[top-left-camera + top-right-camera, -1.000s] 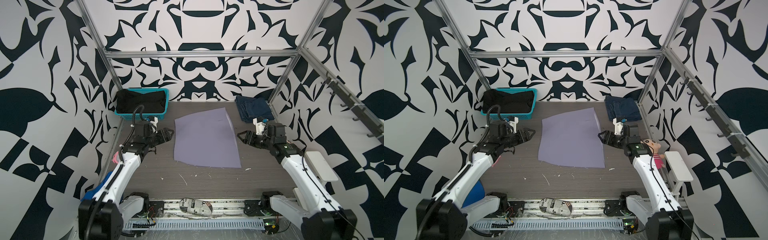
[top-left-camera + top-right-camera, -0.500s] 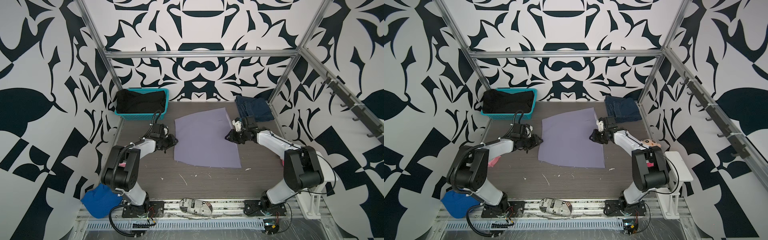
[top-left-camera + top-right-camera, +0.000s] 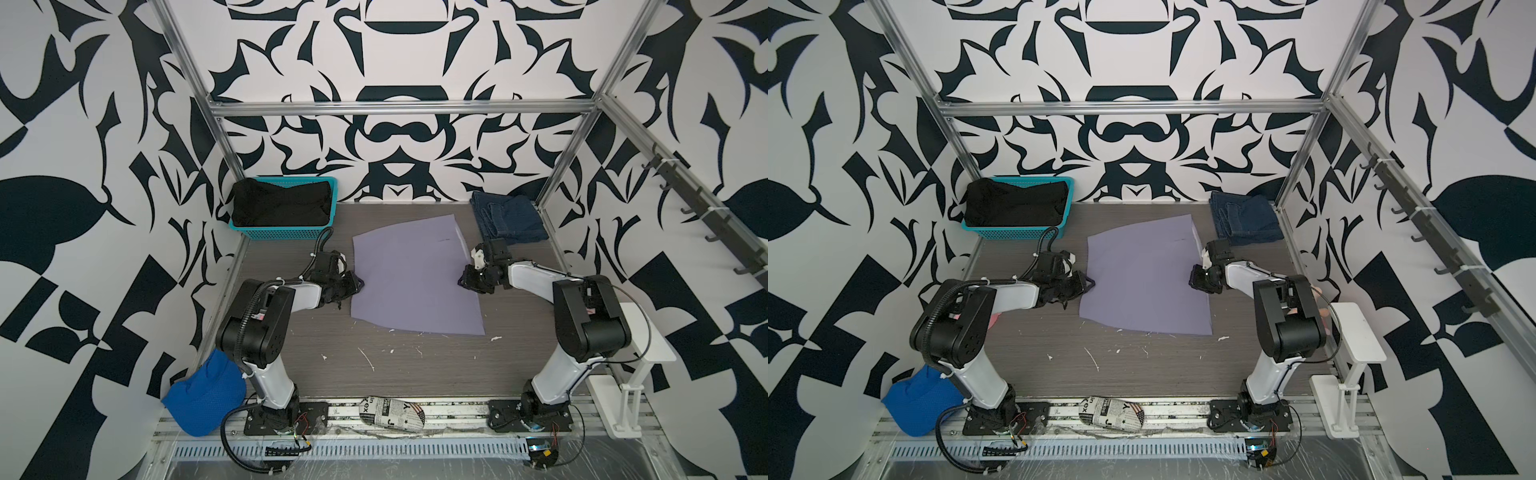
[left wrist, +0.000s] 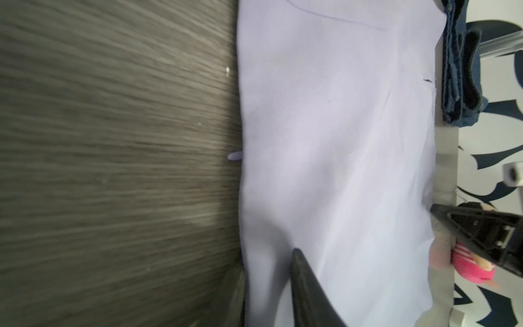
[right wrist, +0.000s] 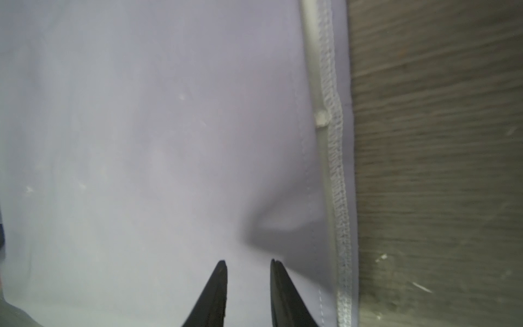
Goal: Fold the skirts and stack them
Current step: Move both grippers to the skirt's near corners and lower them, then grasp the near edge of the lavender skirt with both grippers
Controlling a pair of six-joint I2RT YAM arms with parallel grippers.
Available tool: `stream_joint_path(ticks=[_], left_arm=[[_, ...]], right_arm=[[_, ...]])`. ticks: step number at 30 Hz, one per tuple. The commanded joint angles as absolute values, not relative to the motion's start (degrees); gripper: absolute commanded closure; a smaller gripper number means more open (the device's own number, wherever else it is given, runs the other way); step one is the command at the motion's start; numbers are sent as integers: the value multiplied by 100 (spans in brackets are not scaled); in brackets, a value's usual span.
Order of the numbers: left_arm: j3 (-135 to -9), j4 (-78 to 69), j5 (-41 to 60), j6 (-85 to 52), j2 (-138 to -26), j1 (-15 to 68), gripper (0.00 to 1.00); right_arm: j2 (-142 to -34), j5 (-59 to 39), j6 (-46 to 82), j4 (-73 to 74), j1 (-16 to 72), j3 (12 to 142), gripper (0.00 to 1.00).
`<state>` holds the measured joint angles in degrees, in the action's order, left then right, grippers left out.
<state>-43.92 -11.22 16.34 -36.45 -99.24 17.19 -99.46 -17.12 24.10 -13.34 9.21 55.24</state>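
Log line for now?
lavender skirt flat | left gripper at its left edge | right gripper at its right edge | grips unclear

Lab cell: patterned walls, aluminium frame

Top views look down; wrist views hug the lavender skirt.

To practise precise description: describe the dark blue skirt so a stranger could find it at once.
Start at the grey table and go to its far right corner. There the denim skirt lies folded, just off the far corner of the flat lavender skirt. It alone is dark blue with light seams; the black skirt sits in a basket.
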Motion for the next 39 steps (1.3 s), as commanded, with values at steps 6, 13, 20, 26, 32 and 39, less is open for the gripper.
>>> stream_joint_path(ticks=[6,13,20,26,32,39], left_arm=[[-4210,850,572,-3586,-8275,1738,47],[-3410,1913,1129,-4464,-6882,1764,47],[-2380,495,1493,-5311,-6795,2003,39],[-2536,52,1432,-5126,-7531,2249,40],[-2461,-535,1433,-5153,-7977,2261,42],[-2464,-862,1441,-5063,-8565,2274,58]], right_arm=[[-8353,-1741,2450,-1752,933,5158,63],[-6400,-1764,3149,-2357,936,3680,54],[-5726,-2352,3398,-2504,845,3021,41],[-6053,-2938,3574,-2051,747,2649,41],[-5947,-2895,3874,-1422,721,2067,42],[-5382,-2681,4073,-1545,627,1878,43]])
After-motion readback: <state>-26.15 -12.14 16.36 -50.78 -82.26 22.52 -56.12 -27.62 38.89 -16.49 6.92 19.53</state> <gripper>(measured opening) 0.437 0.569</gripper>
